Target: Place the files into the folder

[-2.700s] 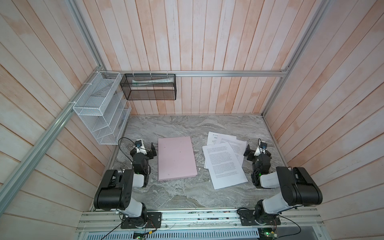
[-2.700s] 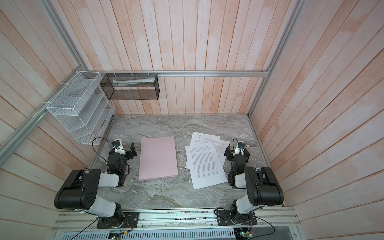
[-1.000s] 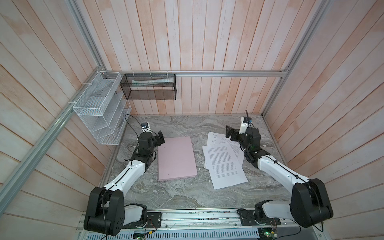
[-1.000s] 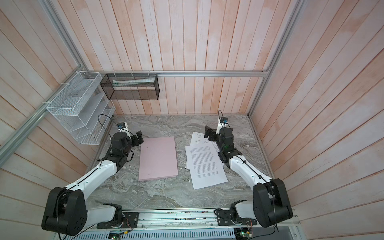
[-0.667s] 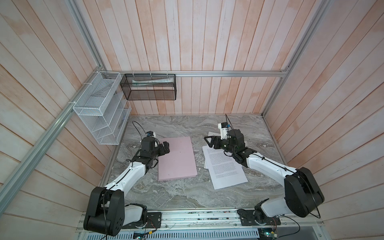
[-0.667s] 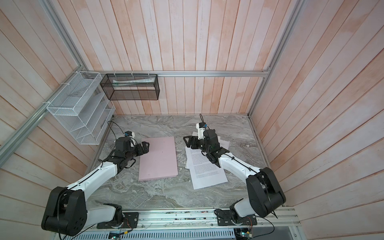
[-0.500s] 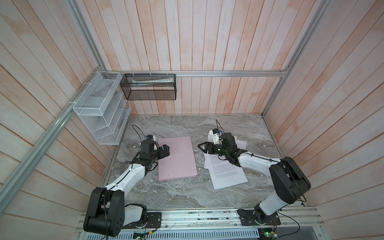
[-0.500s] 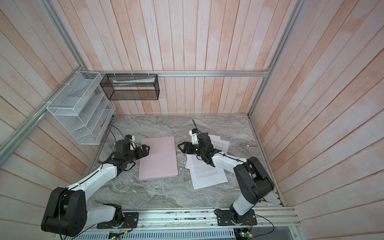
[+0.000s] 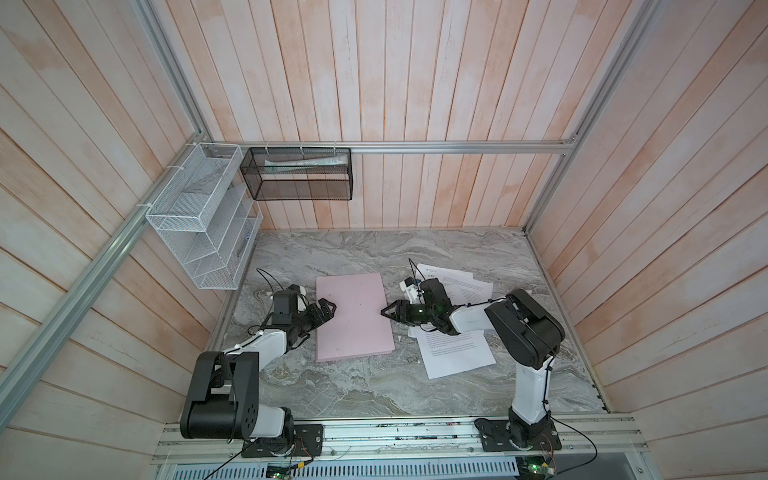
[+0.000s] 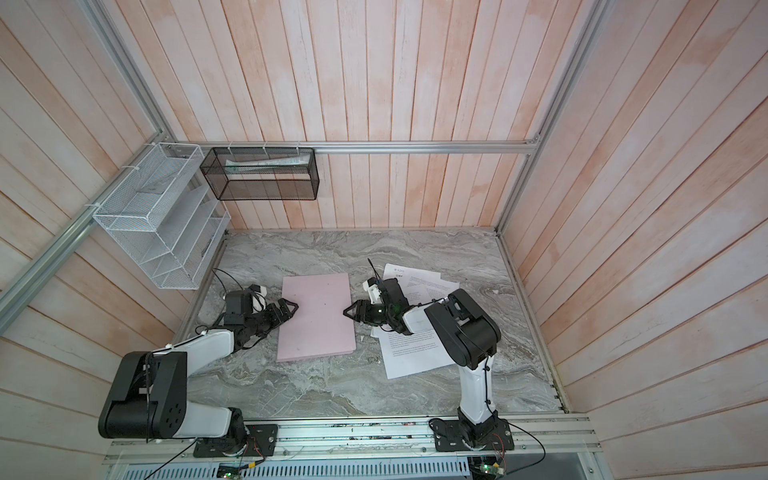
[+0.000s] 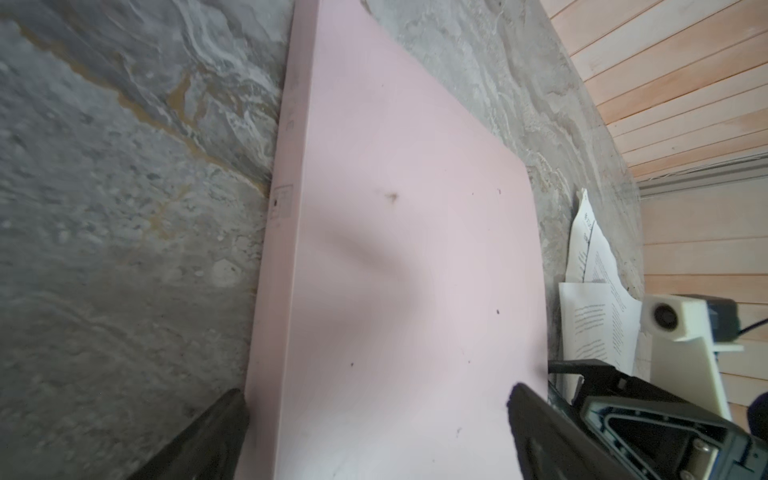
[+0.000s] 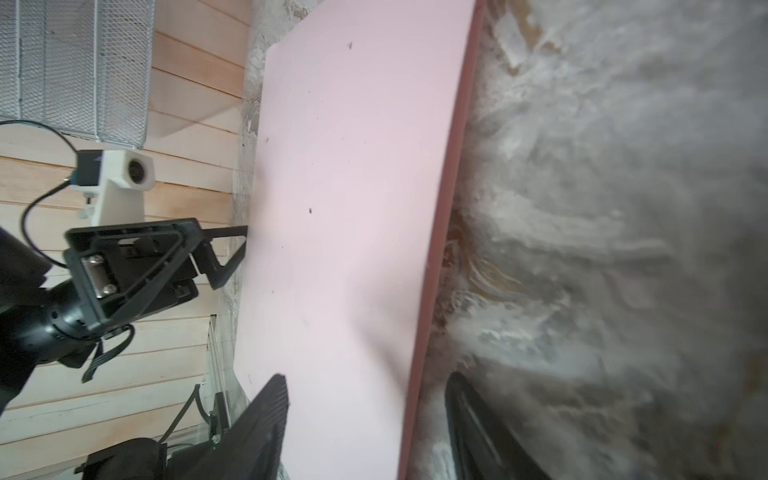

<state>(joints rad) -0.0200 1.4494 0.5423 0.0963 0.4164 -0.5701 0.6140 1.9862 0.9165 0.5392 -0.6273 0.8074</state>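
The pale pink folder [image 9: 353,316] [image 10: 318,320] lies closed and flat on the marble table. My left gripper [image 9: 329,309] [image 11: 378,395] is open at the folder's left spine edge, one finger over the cover and one beside it. From the other side, my right gripper [image 9: 384,312] [image 12: 365,380] straddles the folder's right edge [image 12: 436,249], one finger above the cover, one by the table; a gap shows on both sides. The files [image 9: 453,349] [image 10: 415,349], several white printed sheets, lie loosely fanned right of the folder, partly under my right arm.
A white wire-mesh rack [image 9: 203,232] hangs on the left wall. A black mesh basket [image 9: 299,178] holding rolled papers hangs on the back wall. Wooden walls close three sides. A metal rail [image 9: 395,432] with the arm bases runs along the front.
Both arms have swung in from their sides and dropped low to the folder's opposite edges. The right gripper's jaws have narrowed around the right edge. Folder and sheets have not moved.
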